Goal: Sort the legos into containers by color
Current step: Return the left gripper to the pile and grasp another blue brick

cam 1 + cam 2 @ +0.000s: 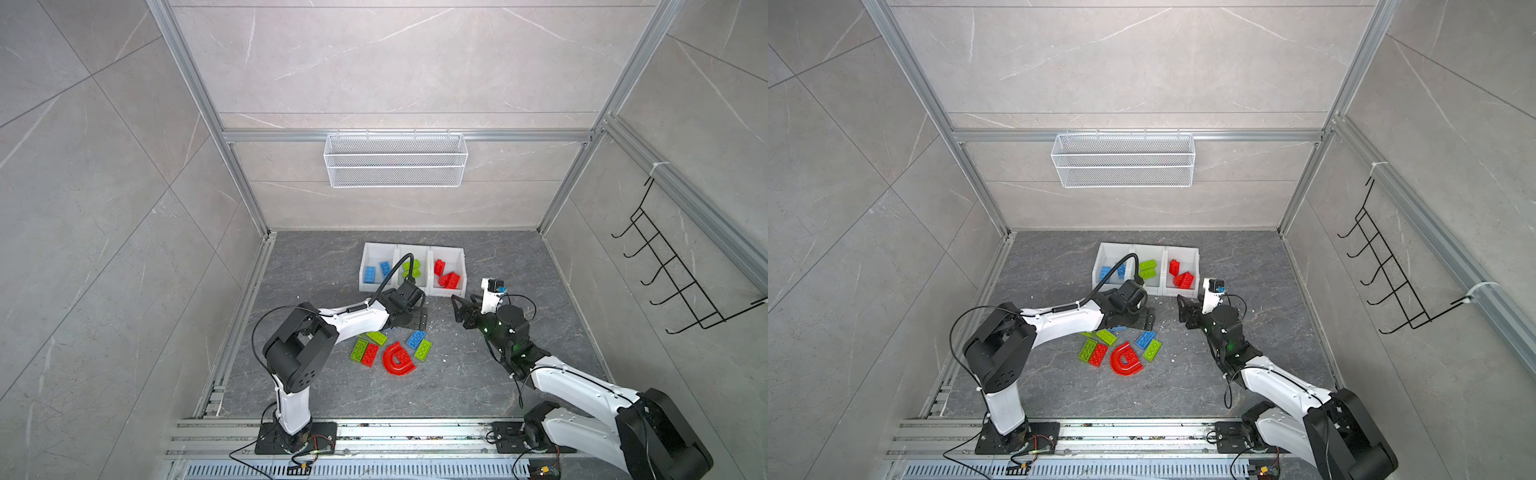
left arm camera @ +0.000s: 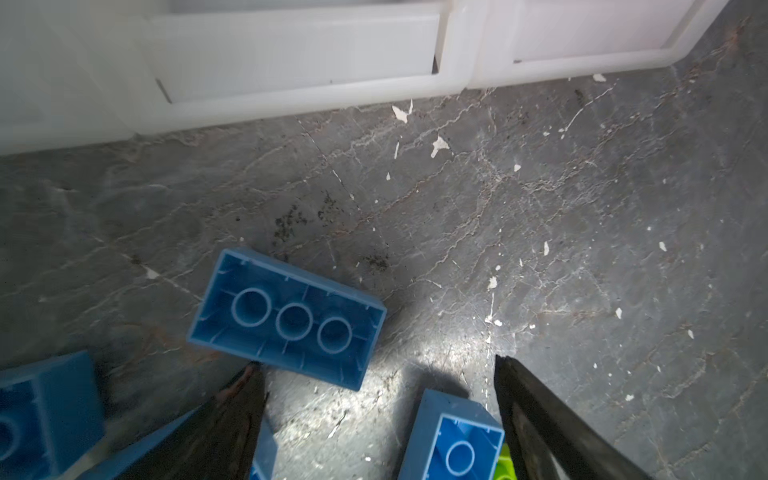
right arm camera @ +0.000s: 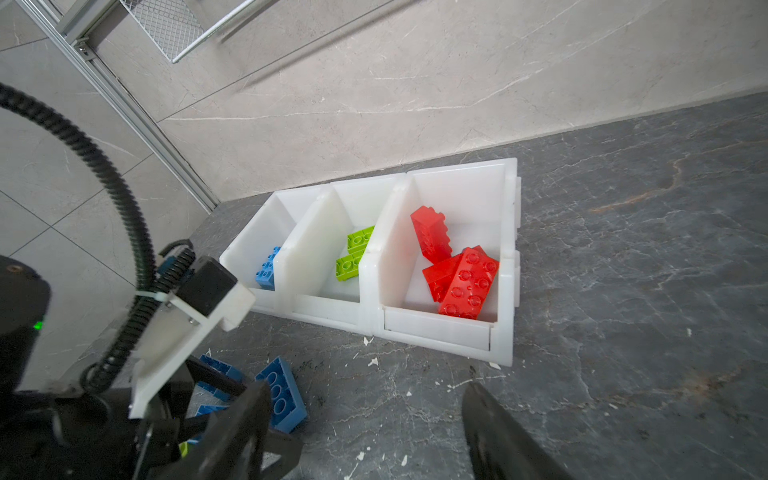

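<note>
Left claw (image 2: 376, 361) spread, empty; upturned blue plastic brick (image 2: 286, 318) just ahead on table (image 2: 540, 208). Right claw (image 3: 365, 384) spread, empty, facing white plastic bins (image 3: 436, 328).

Bins (image 1: 448, 253): 3 in row, rear ctr.
Binned bricks (image 1: 449, 279): some in each.
Loose bricks (image 1: 376, 337): in front of bins.
Mesh basket (image 1: 395, 160): above, behind bins.
</note>
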You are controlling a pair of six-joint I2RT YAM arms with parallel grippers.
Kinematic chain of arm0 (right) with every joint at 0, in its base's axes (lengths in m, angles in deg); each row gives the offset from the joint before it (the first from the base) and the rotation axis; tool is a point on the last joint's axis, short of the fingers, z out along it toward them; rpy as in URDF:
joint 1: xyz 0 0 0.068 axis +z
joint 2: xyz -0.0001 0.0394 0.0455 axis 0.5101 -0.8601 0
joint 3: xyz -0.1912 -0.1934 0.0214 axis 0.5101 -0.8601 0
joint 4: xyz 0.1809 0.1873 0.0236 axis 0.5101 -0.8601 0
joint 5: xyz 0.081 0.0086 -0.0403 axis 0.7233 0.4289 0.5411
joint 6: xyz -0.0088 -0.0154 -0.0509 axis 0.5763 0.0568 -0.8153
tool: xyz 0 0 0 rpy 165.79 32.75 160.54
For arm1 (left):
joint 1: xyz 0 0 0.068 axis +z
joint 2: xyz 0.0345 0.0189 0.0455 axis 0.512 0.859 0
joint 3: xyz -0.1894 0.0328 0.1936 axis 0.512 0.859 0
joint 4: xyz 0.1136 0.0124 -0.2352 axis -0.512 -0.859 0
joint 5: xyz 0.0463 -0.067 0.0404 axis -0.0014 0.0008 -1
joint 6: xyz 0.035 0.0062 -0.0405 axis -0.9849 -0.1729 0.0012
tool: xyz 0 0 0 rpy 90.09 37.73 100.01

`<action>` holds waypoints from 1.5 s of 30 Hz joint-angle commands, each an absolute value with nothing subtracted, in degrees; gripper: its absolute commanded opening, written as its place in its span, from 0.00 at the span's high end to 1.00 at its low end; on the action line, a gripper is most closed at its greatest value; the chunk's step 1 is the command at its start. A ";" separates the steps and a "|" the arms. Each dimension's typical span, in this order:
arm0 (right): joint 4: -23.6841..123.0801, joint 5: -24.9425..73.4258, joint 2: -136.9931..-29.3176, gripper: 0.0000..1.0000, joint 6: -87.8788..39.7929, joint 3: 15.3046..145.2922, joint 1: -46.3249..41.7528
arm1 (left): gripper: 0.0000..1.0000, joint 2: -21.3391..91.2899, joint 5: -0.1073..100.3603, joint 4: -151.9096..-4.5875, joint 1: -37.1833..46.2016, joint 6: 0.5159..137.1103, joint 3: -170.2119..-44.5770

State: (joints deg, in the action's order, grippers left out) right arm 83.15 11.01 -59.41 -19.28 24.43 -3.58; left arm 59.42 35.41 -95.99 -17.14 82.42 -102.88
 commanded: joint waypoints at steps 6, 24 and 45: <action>82.90 11.38 -58.72 0.26 -20.36 26.01 -3.21 | 0.11 62.31 34.13 -93.87 -17.37 82.96 -107.20; 82.21 11.37 -58.31 0.25 -20.65 26.33 -3.17 | 0.18 68.57 30.46 -97.62 -16.23 78.35 -113.09; 81.56 11.29 -58.88 0.25 -20.82 26.70 -3.17 | 0.41 68.19 27.94 -98.07 -14.73 76.31 -111.85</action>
